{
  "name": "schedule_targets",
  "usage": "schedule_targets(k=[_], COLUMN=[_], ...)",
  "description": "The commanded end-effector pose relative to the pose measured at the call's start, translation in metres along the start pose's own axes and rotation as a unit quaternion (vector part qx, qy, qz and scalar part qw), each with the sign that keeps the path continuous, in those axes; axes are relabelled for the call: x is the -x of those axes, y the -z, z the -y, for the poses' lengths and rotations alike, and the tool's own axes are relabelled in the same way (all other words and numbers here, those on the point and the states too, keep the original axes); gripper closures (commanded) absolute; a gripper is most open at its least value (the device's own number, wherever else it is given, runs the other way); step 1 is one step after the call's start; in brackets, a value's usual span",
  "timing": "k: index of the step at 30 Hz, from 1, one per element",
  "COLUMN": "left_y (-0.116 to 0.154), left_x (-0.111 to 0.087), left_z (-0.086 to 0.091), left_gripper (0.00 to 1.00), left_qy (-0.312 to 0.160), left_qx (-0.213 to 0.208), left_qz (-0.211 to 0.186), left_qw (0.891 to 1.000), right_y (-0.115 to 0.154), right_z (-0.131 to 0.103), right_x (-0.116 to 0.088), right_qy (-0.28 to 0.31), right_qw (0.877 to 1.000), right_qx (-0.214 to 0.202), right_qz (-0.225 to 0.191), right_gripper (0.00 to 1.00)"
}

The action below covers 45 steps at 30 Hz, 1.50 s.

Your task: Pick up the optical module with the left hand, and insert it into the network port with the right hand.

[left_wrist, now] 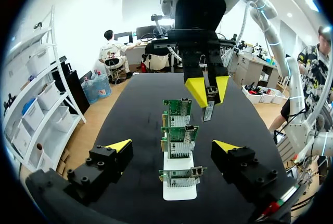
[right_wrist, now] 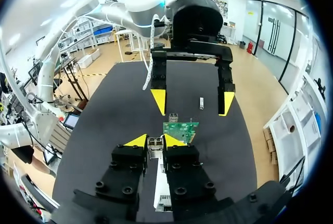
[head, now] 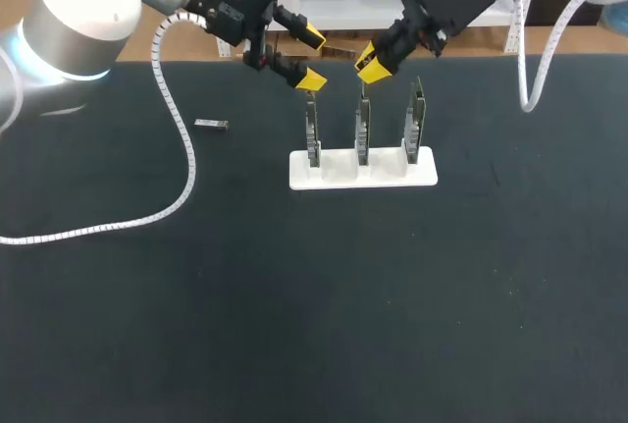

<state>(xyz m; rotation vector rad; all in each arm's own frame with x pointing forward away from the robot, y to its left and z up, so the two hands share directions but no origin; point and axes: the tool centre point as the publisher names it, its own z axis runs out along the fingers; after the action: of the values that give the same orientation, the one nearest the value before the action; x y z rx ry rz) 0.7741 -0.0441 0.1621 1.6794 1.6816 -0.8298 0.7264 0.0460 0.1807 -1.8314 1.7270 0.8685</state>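
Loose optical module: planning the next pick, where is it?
In the head view the loose optical module lies flat on the table, left of the white card stand and apart from it.

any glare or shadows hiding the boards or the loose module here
Head view: even light on the mat, faint shadows; boards and loose module plain. Left wrist view: no glare on the boards ahead of the open left claw. Right wrist view: the right claw, shut on a module, covers part of the row; no glare.
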Motion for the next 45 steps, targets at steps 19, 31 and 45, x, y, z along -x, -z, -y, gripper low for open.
schedule_targets(k=[19, 31, 45], left_y=[0.000, 0.000, 0.000], left_x=[0.000, 0.000, 0.000], left_z=[0.000, 0.000, 0.000], left_gripper=[0.00, 0.00, 0.00], left_qy=[0.000, 0.000, 0.000], left_qx=[0.000, 0.000, 0.000], left_qz=[-0.002, -0.002, -0.002], left_qw=[1.000, 1.000, 1.000], right_y=[-0.006, -0.005, -0.007], right_z=[0.004, 0.012, 0.019], right_x=[-0.014, -0.010, -0.009], right_qy=[-0.002, 0.011, 0.014], right_qw=[1.000, 1.000, 1.000], right_qx=[-0.001, 0.000, 0.008], right_qz=[0.007, 0.007, 0.006], right_gripper=[1.00, 1.00, 1.00])
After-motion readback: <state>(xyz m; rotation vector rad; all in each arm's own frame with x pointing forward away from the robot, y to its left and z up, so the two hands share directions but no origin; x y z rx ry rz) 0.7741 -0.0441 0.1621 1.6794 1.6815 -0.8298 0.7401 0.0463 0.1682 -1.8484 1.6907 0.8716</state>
